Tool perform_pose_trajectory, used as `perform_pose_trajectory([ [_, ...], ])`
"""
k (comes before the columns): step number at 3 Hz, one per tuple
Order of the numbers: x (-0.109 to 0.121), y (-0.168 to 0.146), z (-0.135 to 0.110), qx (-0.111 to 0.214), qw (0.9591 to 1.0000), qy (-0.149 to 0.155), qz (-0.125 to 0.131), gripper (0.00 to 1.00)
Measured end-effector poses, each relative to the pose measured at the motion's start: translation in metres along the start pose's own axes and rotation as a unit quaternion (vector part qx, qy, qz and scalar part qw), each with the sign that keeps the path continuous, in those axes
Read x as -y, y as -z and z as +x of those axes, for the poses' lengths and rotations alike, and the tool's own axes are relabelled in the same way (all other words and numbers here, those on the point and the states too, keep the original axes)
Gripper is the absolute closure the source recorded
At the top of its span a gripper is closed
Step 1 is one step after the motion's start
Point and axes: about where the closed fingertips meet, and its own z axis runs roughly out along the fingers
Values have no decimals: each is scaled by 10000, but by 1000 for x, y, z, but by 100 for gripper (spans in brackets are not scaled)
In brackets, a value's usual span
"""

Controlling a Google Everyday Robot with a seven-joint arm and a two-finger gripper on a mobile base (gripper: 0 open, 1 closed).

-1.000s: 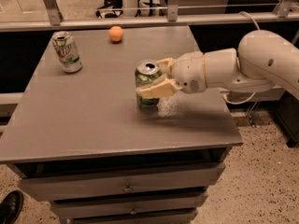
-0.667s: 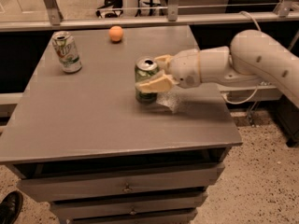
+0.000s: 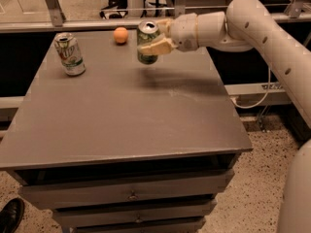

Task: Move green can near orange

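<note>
Arm comes in from the right; hand (image 3: 156, 35) is clamped on the green can (image 3: 145, 39), fingers front & back. The green can is upright, held off the grey counter (image 3: 126, 125) over its far part, w/ shadow on the surface below. Just left of it sits the orange (image 3: 120, 35), near but not touching. White-silver can (image 3: 69, 54) stands upright at far left, well apart from the hand.
</note>
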Motion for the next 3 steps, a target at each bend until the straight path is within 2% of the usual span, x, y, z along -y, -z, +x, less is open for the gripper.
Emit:
perform_pose_trajectory([
  [1,47,11,-19,93,9988,224,426,100],
  [2,77,8,-18,173,9967,109,780,100],
  [3,104,-7,-2,81,9936,-185,1108,100],
])
